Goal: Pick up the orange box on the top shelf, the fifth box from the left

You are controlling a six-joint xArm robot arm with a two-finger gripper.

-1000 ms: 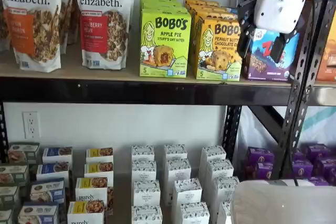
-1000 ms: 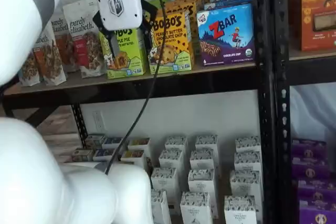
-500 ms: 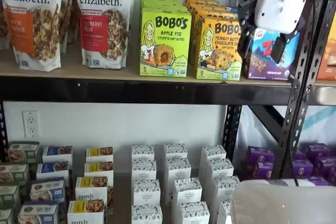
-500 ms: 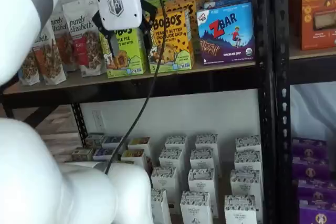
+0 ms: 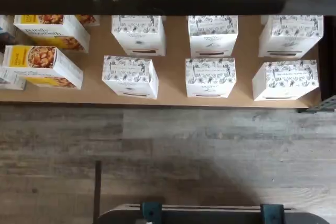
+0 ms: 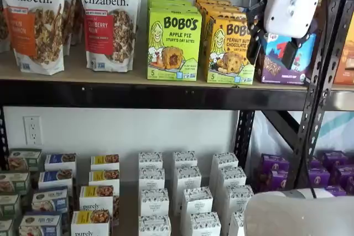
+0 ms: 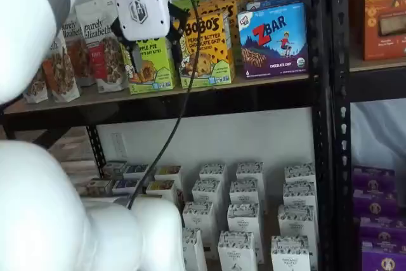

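Observation:
The orange box [image 6: 228, 48] stands on the top shelf [image 6: 138, 95] between a lime-green Bobo's box [image 6: 173, 45] and a blue Zbar box [image 6: 275, 62]. It shows in both shelf views, and reads Peanut Butter Chocolate Chip [image 7: 205, 49]. More orange cartons stand behind it. My gripper [image 6: 272, 50] hangs in front of the shelf, clear of the boxes. A gap shows between its two black fingers, and nothing is in them. In a shelf view the gripper [image 7: 156, 52] overlaps the lime-green box. The wrist view shows the fingers but not the orange box.
Purely Elizabeth bags [image 6: 109, 20] stand at the left of the top shelf. Black perforated uprights [image 6: 326, 64] rise at the right. White cartons [image 5: 210, 77] fill the lower shelf, with purple boxes [image 6: 274, 171] to the right. The wrist view shows grey plank floor [image 5: 173, 150].
My gripper has kept about the same height in front of the top shelf. The boxes have not moved.

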